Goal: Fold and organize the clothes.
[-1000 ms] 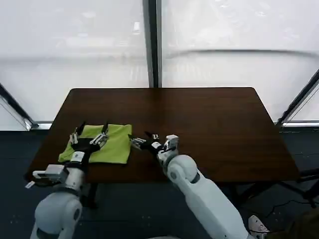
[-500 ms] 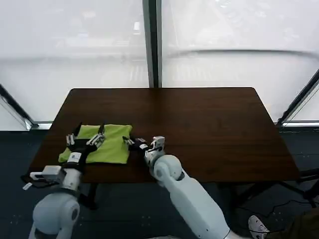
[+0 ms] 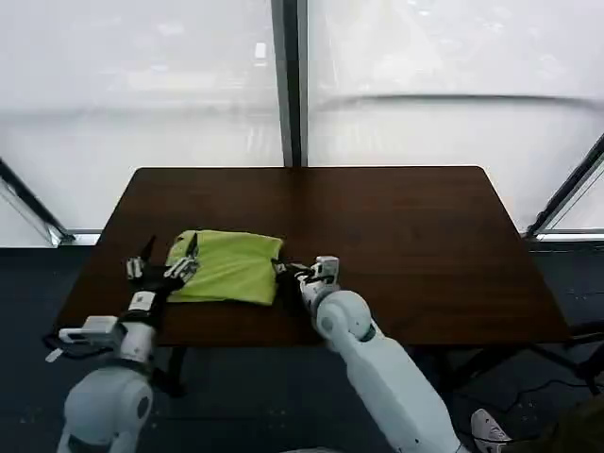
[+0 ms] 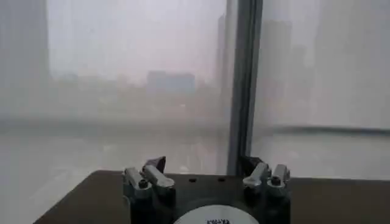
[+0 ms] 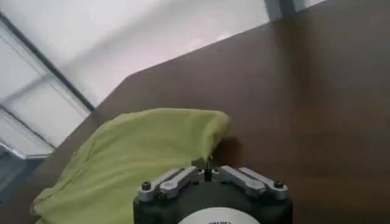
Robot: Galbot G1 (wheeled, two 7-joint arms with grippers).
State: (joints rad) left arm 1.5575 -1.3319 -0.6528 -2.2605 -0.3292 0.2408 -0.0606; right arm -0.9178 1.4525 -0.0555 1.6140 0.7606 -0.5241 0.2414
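The clothes are one lime yellow-green T-shirt [image 3: 229, 266], folded into a small bundle on the near left part of the dark wooden table [image 3: 406, 226]. My right gripper [image 3: 284, 272] is at the bundle's right edge. In the right wrist view its jaws [image 5: 207, 165] are pressed together on a pinch of the shirt [image 5: 134, 152] fabric. My left gripper [image 3: 162, 265] stands open at the bundle's left edge, one finger over the cloth and nothing held. The left wrist view has its spread fingers [image 4: 145, 176] pointing toward the window.
The table's near edge [image 3: 283, 337] runs just below both grippers. Bare tabletop stretches to the right and toward the back. A dark window post [image 3: 288, 85] rises behind the table, with slanted frame bars [image 3: 33, 208] at both sides.
My right gripper has shut on the shirt's right edge and pulled it to the right. The bundle now lies farther right and bunched higher; the left gripper has barely moved.
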